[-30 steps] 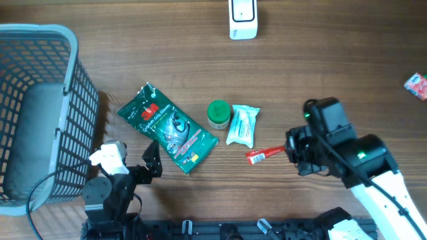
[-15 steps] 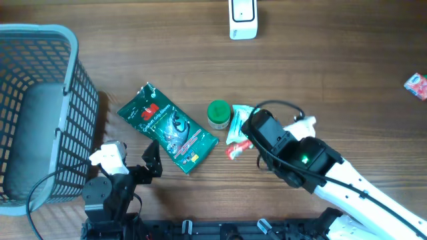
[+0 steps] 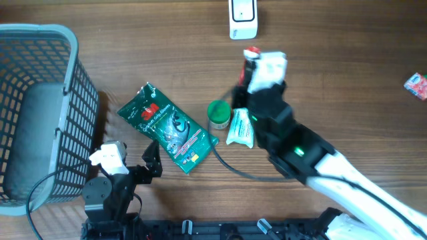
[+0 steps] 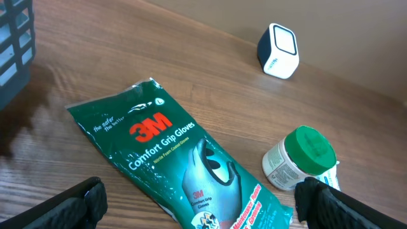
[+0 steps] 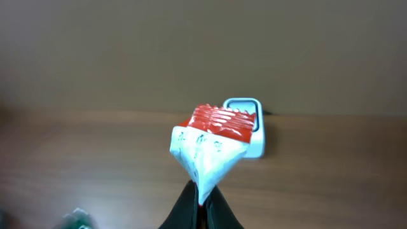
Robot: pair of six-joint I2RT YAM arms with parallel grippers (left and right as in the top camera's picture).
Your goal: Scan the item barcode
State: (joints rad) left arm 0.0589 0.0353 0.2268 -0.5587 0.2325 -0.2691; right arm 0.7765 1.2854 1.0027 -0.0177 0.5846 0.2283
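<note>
Right claw [image 5: 200,213] clamped on red packet [image 5: 210,141] facing scanner [image 5: 260,144]; left claw [image 4: 203,201] apart by gloves pack [image 4: 166,151].

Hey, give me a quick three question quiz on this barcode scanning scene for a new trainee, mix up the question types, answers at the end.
1. True or false: the left gripper has its jaws open and holds nothing.
2. Multiple choice: the small red and white foil sachet is A) lying loose, B) pinched in the shut jaws of the right gripper, C) in the left gripper.
3. Fill in: in the right wrist view, the white box-shaped barcode scanner stands directly ___ the sachet.
Key: 1 true; 2 B; 3 behind.
</note>
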